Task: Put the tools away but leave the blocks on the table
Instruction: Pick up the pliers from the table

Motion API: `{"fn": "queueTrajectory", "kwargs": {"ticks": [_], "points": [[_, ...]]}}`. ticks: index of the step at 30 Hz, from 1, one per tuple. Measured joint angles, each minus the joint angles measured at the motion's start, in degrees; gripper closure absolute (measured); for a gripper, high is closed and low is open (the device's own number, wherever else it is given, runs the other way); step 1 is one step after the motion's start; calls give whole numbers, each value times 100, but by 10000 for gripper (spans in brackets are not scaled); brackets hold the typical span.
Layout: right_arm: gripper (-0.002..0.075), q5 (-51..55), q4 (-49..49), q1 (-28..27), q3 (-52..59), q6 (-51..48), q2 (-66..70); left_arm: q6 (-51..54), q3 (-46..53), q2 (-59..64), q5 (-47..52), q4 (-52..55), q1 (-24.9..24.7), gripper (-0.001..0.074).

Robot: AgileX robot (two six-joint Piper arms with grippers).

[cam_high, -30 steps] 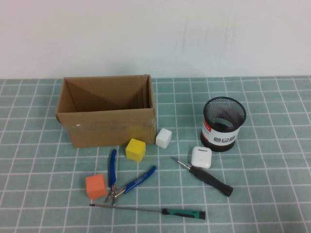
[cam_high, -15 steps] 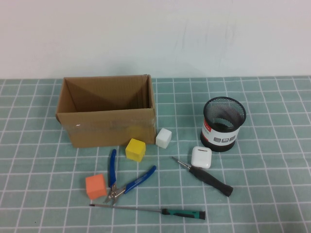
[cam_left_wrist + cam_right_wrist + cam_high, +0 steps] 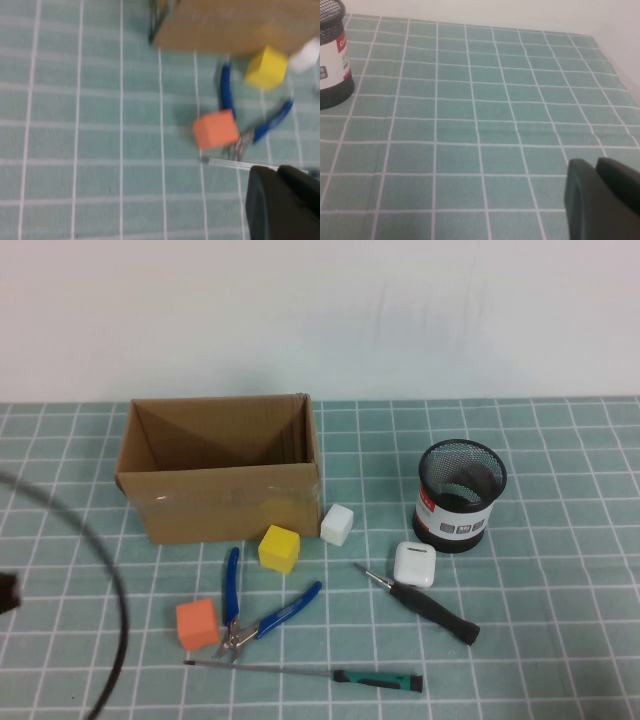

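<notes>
The blue-handled pliers (image 3: pixel 250 615) lie open on the teal mat (image 3: pixel 560 570), jaws beside the orange block (image 3: pixel 197 623). The yellow block (image 3: pixel 279 548) and white block (image 3: pixel 337 524) sit in front of the cardboard box. The black-handled screwdriver (image 3: pixel 425 605) lies right of them, and the long thin green-and-black screwdriver (image 3: pixel 320 673) lies nearest me. In the left wrist view my left gripper (image 3: pixel 277 172) is shut and empty, above the mat by the thin shaft (image 3: pixel 235 164), near the orange block (image 3: pixel 216 129) and pliers (image 3: pixel 227 90). My right gripper (image 3: pixel 596 164) is shut and empty over bare mat.
An open cardboard box (image 3: pixel 220 480) stands at the back left. A black mesh cup (image 3: pixel 460 495) stands at the right and also shows in the right wrist view (image 3: pixel 332 55). A white earbud case (image 3: pixel 414 563) lies by the black screwdriver. A black cable (image 3: pixel 110 580) arcs at the left edge.
A black cable and a dark part of the left arm have come into the high view at the left edge. The tools and blocks have not moved.
</notes>
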Motion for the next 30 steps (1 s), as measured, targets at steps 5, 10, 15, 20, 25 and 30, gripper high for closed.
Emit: {"fn": "queueTrajectory", "kwargs": {"ticks": [5, 10, 15, 20, 25, 30], "points": [[735, 0, 0, 0, 0, 0, 0, 378, -644, 1618, 332, -33, 0, 739], [735, 0, 0, 0, 0, 0, 0, 533, -1041, 2774, 322, 56, -289, 739], [735, 0, 0, 0, 0, 0, 0, 332, -1494, 3608, 238, 482, -1364, 739], [735, 0, 0, 0, 0, 0, 0, -43, -2126, 4270, 146, 708, -2353, 739], [735, 0, 0, 0, 0, 0, 0, -175, -2613, 4965, 105, 924, -2870, 739], [735, 0, 0, 0, 0, 0, 0, 135, -2676, 5318, -76, 1180, -3031, 685]]}}
